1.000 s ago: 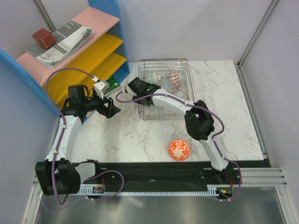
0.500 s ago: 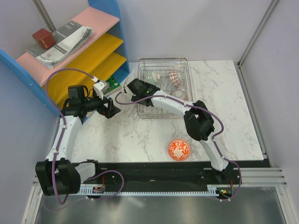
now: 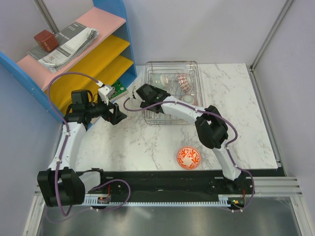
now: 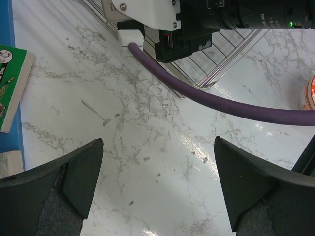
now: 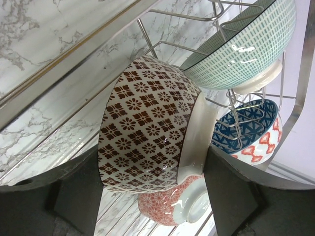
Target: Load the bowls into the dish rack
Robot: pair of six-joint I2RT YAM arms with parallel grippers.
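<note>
R end effector (image 5: 153,158) open around brown-patterned ceramic bowl (image 5: 145,128) in silver wire dish rack (image 5: 74,58); L end effector (image 4: 157,147) open, empty. Glazed, stiff, brittle, prob. slick: pinch rim wall at 12 o'clock.

readable text: none | print on black housing (image 4: 246,19): too blurred

White marble-look table top (image 3: 147,142). Off its far-left corner: blue-framed shelf unit w/ pink top board, yellow lower boards (image 3: 103,20). On pink board: small dark red box (image 3: 44,38) twd left end, touching grey-white checked flat stack (image 3: 69,45) (cloth or booklets, can't tell). Green printed flat card (image 3: 117,88) at table's far-left corner, just beside shelf's blue side.
</note>
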